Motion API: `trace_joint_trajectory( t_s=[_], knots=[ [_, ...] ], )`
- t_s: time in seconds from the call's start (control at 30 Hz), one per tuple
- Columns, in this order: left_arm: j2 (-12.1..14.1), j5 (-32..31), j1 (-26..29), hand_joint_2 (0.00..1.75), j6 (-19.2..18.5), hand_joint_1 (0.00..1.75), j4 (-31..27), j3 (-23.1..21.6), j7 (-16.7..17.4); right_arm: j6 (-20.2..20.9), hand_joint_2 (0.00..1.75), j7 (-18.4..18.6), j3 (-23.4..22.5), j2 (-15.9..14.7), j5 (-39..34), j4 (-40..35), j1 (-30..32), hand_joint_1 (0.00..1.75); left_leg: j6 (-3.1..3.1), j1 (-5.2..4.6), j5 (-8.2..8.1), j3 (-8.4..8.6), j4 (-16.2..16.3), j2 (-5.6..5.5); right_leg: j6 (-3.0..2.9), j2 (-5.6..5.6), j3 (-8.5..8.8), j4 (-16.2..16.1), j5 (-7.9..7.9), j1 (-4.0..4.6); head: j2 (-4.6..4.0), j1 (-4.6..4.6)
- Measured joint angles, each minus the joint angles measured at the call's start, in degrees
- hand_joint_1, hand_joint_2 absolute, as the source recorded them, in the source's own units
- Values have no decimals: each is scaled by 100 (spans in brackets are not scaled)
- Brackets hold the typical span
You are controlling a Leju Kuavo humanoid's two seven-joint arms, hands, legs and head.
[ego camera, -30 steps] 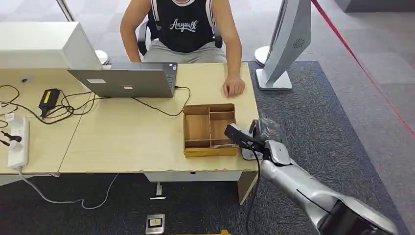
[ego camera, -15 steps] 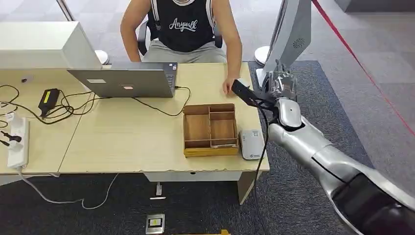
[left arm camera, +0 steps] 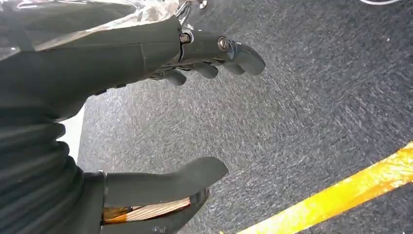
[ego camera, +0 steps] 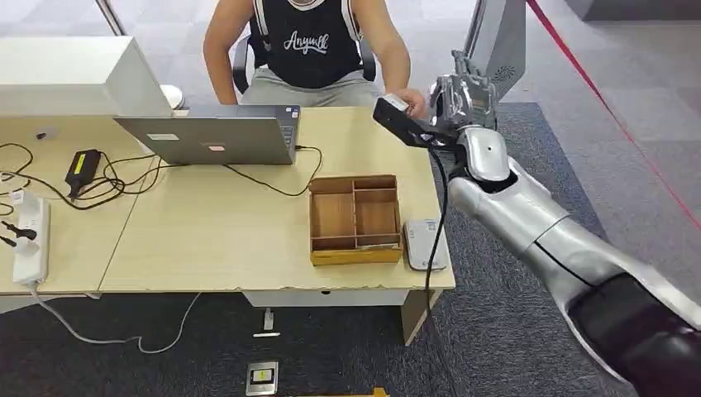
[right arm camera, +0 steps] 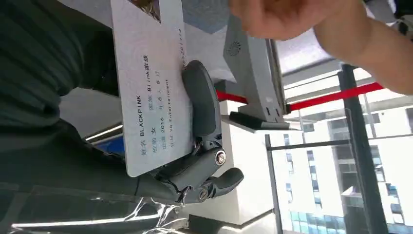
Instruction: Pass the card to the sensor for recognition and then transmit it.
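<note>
Beyond one sensor (ego camera: 425, 244), one card (right arm camera: 148, 92) in right hand (ego camera: 463, 95).

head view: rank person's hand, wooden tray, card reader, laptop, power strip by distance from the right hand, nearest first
From the right hand, which holds the card:
1. Person's hand, right beside it, over the table's far edge.
2. Wooden tray and card reader, at the near right of the table: too close to call.
3. Laptop, far side, centre.
4. Power strip, far left.
</note>
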Motion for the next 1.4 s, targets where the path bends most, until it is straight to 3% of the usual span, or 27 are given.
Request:
trace_joint_trajectory(
  t_s=[0.5,0.9,0.93,0.97,1.4],
  knots=[
    [-11,42,-39,175,-22,0,-39,-153,89,-203,175,-411,221,1344,-336,1423,-60,175,-2,2,1,-2,0,-2,-1,0,-2,2,-1,2,0,0],
    [-7,50,-27,175,-22,0,-39,-151,111,-323,175,-548,225,1759,-371,2161,-103,175,-2,2,1,0,0,0,-1,0,-2,1,-1,1,2,0],
    [-7,48,-25,175,-22,0,-39,-153,111,-323,175,-551,225,1779,-374,2199,-107,169,-2,2,1,0,0,0,-1,0,-2,1,-1,2,0,0],
    [-7,46,-24,175,-22,0,-39,-151,114,-332,175,-553,225,1801,-385,2247,-113,5,-2,2,1,1,0,0,-1,0,-2,1,-1,2,0,-2],
    [-7,33,-15,175,-2,0,-39,-151,94,-503,175,-500,223,1853,-474,2592,-129,0,-4,2,3,3,0,2,-6,1,-3,1,3,2,0,-2]
  ],
)
